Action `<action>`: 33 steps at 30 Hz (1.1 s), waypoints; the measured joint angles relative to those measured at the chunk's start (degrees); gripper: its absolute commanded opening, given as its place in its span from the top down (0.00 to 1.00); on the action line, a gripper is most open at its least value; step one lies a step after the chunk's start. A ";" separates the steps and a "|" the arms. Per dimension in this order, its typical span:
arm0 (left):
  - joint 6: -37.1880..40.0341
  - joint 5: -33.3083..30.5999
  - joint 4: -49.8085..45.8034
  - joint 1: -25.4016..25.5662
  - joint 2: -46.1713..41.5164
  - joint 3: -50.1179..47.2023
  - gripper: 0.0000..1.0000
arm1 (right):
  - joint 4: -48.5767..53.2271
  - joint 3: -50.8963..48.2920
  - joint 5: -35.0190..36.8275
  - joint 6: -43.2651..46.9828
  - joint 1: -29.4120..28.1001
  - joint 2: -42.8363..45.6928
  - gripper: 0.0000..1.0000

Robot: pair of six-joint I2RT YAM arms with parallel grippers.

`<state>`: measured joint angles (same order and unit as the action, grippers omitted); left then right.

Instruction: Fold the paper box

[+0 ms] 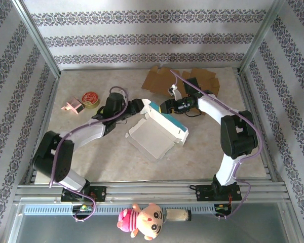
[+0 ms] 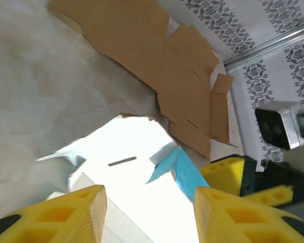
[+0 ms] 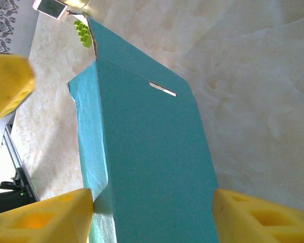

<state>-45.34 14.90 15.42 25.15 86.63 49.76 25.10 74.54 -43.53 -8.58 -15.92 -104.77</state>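
Observation:
The paper box point(image 1: 157, 132), white inside and teal outside, lies half-folded mid-table with one long teal wall raised. My right gripper point(image 1: 165, 107) is at the far end of that wall. In the right wrist view the teal panel point(image 3: 147, 152) spans the gap and both yellow fingers point(image 3: 50, 212) press its edges, so my right gripper point(image 3: 153, 200) is shut on it. My left gripper point(image 1: 137, 107) is at the box's far left corner. In the left wrist view it point(image 2: 149, 195) stands open over the white inner panel point(image 2: 137, 177), beside a teal flap point(image 2: 185, 169).
Flat brown cardboard blanks point(image 1: 164, 78) lie at the back of the table. A tape roll point(image 1: 90, 99) and a small pink object point(image 1: 72, 107) sit at the left. A plush doll point(image 1: 142, 218) hangs below the front rail. Metal frame posts border the table.

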 measured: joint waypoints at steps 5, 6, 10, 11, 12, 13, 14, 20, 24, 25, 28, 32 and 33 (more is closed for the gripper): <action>13.29 -2.56 -2.71 2.27 -5.44 -3.76 0.59 | 0.00 0.00 0.44 0.22 -0.11 0.07 0.37; 16.02 -2.78 -3.48 2.84 -5.40 -4.13 0.60 | 0.02 0.00 0.50 0.37 -0.17 0.11 0.37; 23.91 -2.97 -5.92 4.52 -2.45 -4.33 0.62 | 0.22 0.00 0.85 0.83 -0.48 0.48 0.37; 25.18 -2.93 -6.03 4.57 -0.98 -4.26 0.63 | 0.33 0.00 0.92 0.92 -0.50 0.61 0.37; 26.14 -2.95 -6.05 4.81 0.68 -4.15 0.63 | 0.39 0.00 1.07 1.05 -0.61 0.72 0.37; 26.97 -2.95 -6.05 4.79 2.67 -3.78 0.62 | 0.55 0.00 1.16 1.09 -0.66 0.83 0.37; 27.41 -2.93 -6.08 4.81 4.44 -3.26 0.63 | 0.66 0.00 1.29 1.20 -0.72 0.92 0.37; 28.63 -2.82 -6.08 4.81 15.69 3.69 0.62 | 1.38 0.00 1.90 1.33 -0.85 1.05 0.37; 28.68 -4.63 -5.81 4.81 18.51 5.79 0.61 | 1.77 0.00 2.23 1.49 -0.85 1.57 0.37; 28.68 -5.18 -5.68 4.81 18.95 6.08 0.59 | 1.92 0.00 2.34 1.51 -0.87 1.68 0.37; 29.07 -6.69 -5.33 4.79 20.09 6.64 0.53 | 2.27 0.00 2.40 1.68 -1.11 1.77 0.37; 30.03 -6.25 -3.26 4.79 22.12 7.30 0.52 | 2.58 0.00 2.40 1.90 -1.25 1.77 0.37; 30.18 -5.84 -2.71 4.79 22.71 7.54 0.51 | 2.60 0.00 2.40 1.99 -1.25 1.77 0.37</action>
<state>-15.16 9.06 12.71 29.93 109.34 57.30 27.70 74.54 -41.12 -6.59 -17.17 -103.00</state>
